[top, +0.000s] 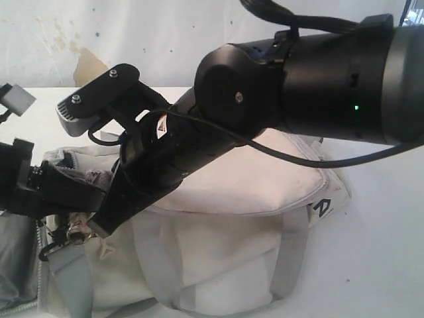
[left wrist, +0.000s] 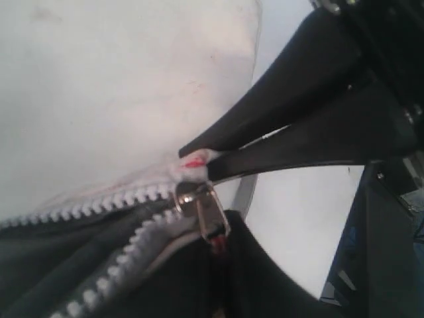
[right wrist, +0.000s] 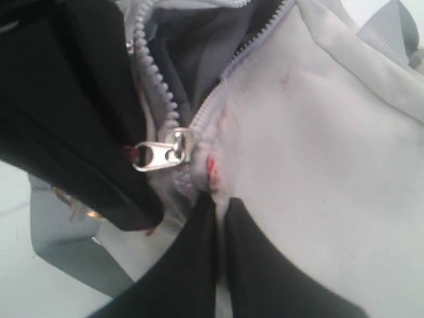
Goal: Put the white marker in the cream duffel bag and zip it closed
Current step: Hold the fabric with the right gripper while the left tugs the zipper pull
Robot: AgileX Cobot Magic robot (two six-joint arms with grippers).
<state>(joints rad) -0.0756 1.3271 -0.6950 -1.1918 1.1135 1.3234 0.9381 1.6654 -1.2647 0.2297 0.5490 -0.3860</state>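
**Zip gripped at its end, bag yet to be closed**

The left gripper [left wrist: 217, 244] was clamped on the metal zipper pull [right wrist: 159, 154]. The right gripper [right wrist: 215, 202] was pinched tight on the red-marked fabric tab [right wrist: 207, 171] just beyond it, bracing the cream duffel bag [top: 232, 179]. The zipper teeth [left wrist: 99, 199] stood parted over dark lining [right wrist: 199, 46], so the closing appeared barely begun. The white marker showed in no view; judging by the grips, it was probably inside already. The bag lay on the white table [top: 384, 218], soft, off-white and faintly stained.
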